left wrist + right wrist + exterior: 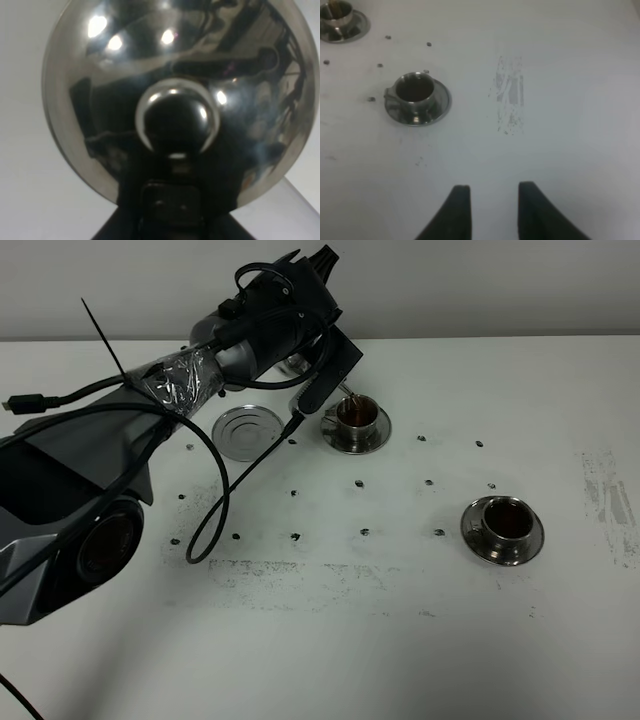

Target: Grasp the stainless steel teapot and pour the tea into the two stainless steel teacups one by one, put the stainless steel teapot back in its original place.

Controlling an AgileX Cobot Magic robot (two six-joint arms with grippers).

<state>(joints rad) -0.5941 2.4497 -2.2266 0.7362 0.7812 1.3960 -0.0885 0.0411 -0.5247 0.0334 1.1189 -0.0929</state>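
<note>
My left gripper (325,375) is shut on the stainless steel teapot (175,100) and holds it tilted over the far teacup (356,420). The arm hides most of the pot from above. Its domed lid and knob fill the left wrist view. The thin spout (349,397) dips toward that cup, which holds brown tea on its saucer. The second teacup (502,526) stands on its saucer at the right, dark inside; the right wrist view shows it (415,95) too. The flat ringed saucer (248,430) lies bare left of the far cup. My right gripper (492,207) is open and empty above the table.
The white table (400,620) has small black dots and scuffed patches (608,502). The left arm's black cable (215,505) loops down over the table's left part. The far cup also shows in the right wrist view (337,20).
</note>
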